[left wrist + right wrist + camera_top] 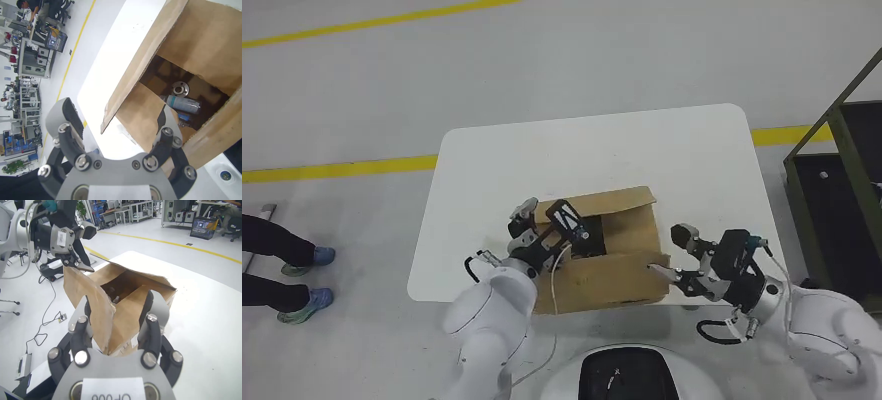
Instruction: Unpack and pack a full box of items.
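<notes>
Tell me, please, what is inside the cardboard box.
In the cardboard box: a metal flange, a labelled bottle on its side and a blue item; flaps and shadow hide the rest.

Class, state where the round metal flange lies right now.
In the left wrist view, the round metal flange lies on the floor of the open brown cardboard box, beside a white cylindrical can on its side.

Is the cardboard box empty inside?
No, a metal flange and a bottle on its side lie down inside the open cardboard box.
</notes>
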